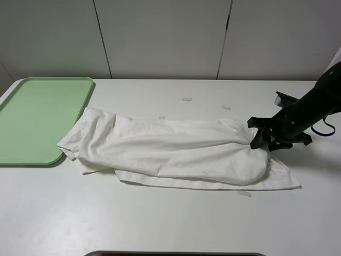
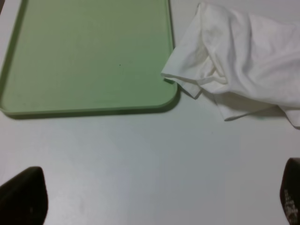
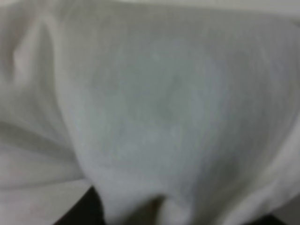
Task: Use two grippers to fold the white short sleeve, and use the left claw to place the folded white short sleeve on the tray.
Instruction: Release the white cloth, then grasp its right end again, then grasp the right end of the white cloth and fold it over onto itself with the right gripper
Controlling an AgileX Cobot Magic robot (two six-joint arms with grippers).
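We see white short sleeve [image 1: 170, 149] beside tray [image 1: 32, 117], one edge touching its rim. Left tool [image 2: 157, 199] spread over bare table [image 2: 140, 154] near tray corner; right tool [image 1: 261, 140] at shirt's far edge, grip unclear.

— Where did the high camera sit?

— I had it mounted high at the front, looking down and across the tabletop [image 1: 160, 224] toward the wall [image 1: 160, 37]. It stood far enough back to take in the tray [image 1: 32, 117] on the left, the whole white short sleeve [image 1: 176, 149] and the right gripper [image 1: 254, 136] at its right end.

— And the wrist cameras?

— The left one looked down past the left gripper [image 2: 157, 199] from some height. It caught the tray's near corner and the shirt's end beside it, the same patch the high view showed at left. The right one sat so close to the cloth that blurred white fabric filled almost all of it.
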